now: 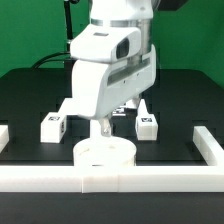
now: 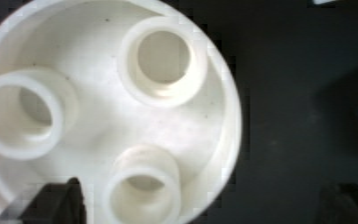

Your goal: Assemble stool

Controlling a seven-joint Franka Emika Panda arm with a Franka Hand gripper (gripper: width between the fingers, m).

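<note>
1. Location: the seat (image 1: 105,152) lies flat on the black table (image 1: 30,95), at the near middle, just behind the front rail (image 1: 110,180). Its three sockets (image 2: 163,57) face up.
2. One leg (image 1: 53,125) stands farther back at the exterior view's left and a second leg (image 1: 147,124) at the exterior view's right. Both are well apart from the seat. A third is only partly seen and the rest may be hidden behind the arm.
3. Hand: the gripper (image 1: 101,131) is poised directly over the seat and is spread wide, holding nothing. In the wrist view one of the fingers (image 2: 60,200) is seen over the disc and the other beyond its rim. Contact cannot be confirmed.
4. Handling – judged, not measured: the seat is taken to be stiff, light moulded plastic. Its smooth surface is likely to slip under the pads.
5. Hold: the outer rim is recommended, pinched between its edge and the nearest socket wall. The full disc appears too broad for the jaws.
6. Risk: an off-centre pinch may let the disc tilt or swing – a square, firm closure is advised.
</note>
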